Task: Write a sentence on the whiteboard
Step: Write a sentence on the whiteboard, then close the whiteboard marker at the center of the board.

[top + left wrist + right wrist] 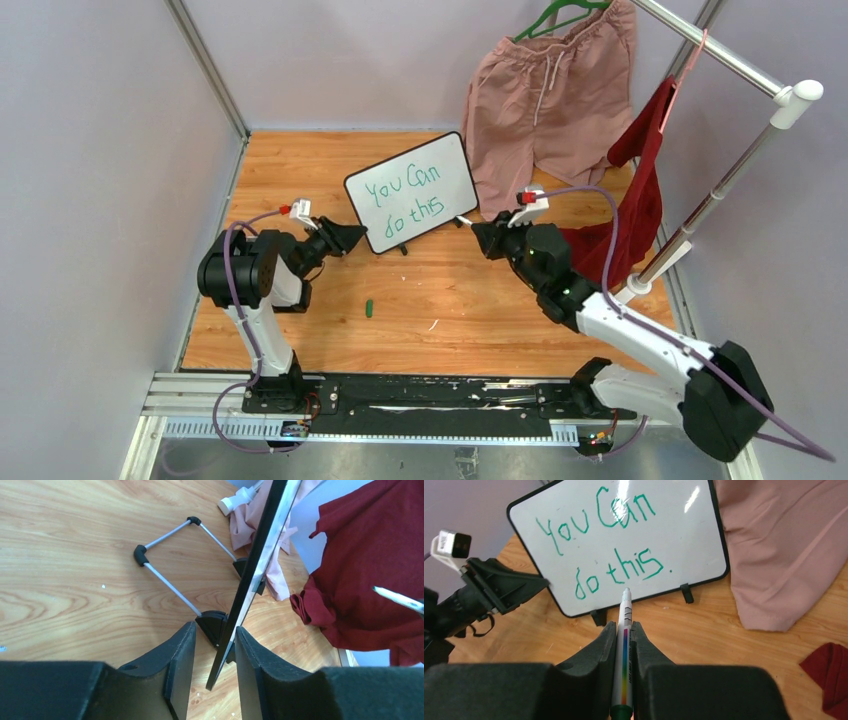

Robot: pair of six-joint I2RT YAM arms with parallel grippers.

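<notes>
The right fingers (596,660) are pressed onto a marker (625,630), its tip pointed towards the whiteboard (455,175). The left fingers (177,665) are spread, the board's left edge set between them with a gap seen on one side. The whiteboard is stood tilted on the wooden counter (300,340), the sentence (624,570) "You Can do this" written on it in green, pink shorts (545,90) hung behind.

light: bright, even | shadows: faint, soft | glare: streaks on whiteboard (619,545) | focus: wrist-view foregrounds blurred
</notes>
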